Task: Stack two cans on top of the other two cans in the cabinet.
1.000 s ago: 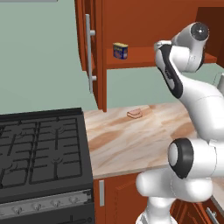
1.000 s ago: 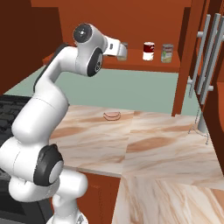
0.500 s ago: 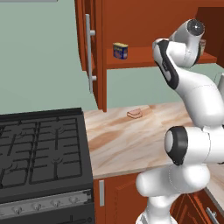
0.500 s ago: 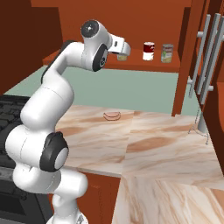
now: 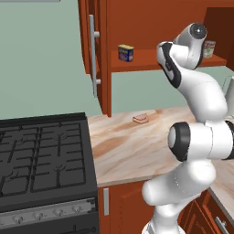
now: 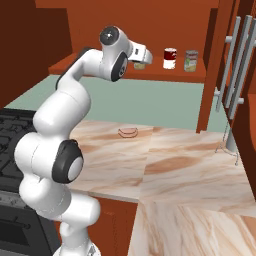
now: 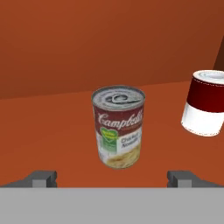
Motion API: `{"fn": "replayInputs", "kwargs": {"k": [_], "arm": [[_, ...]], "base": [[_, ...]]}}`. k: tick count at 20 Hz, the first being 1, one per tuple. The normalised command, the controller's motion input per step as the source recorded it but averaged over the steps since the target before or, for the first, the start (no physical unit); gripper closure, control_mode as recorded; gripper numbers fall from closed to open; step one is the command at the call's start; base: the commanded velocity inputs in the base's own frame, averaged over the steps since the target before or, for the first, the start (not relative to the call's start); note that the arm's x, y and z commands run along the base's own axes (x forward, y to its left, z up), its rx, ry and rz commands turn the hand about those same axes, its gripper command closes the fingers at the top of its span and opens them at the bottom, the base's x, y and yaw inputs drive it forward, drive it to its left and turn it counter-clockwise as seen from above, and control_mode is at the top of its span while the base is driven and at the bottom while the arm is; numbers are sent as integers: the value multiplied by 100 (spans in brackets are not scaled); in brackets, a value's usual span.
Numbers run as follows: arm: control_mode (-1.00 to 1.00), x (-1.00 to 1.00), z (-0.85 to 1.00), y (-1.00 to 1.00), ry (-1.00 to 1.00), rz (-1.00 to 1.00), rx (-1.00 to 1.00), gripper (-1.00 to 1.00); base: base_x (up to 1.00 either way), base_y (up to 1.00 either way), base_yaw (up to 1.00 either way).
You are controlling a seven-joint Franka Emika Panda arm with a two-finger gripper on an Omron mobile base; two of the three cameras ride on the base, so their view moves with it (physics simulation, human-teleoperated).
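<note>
Hand view looks straight at the Campbell's soup can (image 7: 118,126), standing upright on the cabinet shelf (image 7: 48,131), with the red can with a white lower band (image 7: 204,103) off to its right, apart from it. The fingers (image 7: 43,178) stand wide apart, one tip low on each side of the soup can and short of it, holding nothing. In the right base view the gripper (image 6: 141,54) reaches toward the shelf at can height. The soup can looks rigid and fairly heavy for its size, its metal wall smooth and likely slippery, so a firm pinch across the middle of the label, below the rim, seems safest. The blue-and-yellow can (image 5: 125,52) sits well to the left along the shelf.
</note>
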Motion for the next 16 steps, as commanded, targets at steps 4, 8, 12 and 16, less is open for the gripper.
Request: {"fn": "replayInputs", "kwargs": {"k": [4, 8, 12, 16], "arm": [[-100, 32, -3, -5, 0, 0, 0, -100], [-100, 27, -4, -8, 0, 0, 0, -100], [-100, 23, -6, -12, 0, 0, 0, -100], [-100, 22, -8, -12, 0, 0, 0, -100]], "base": [[0, 0, 0], [0, 0, 0], [0, 0, 0], [0, 0, 0]]}}
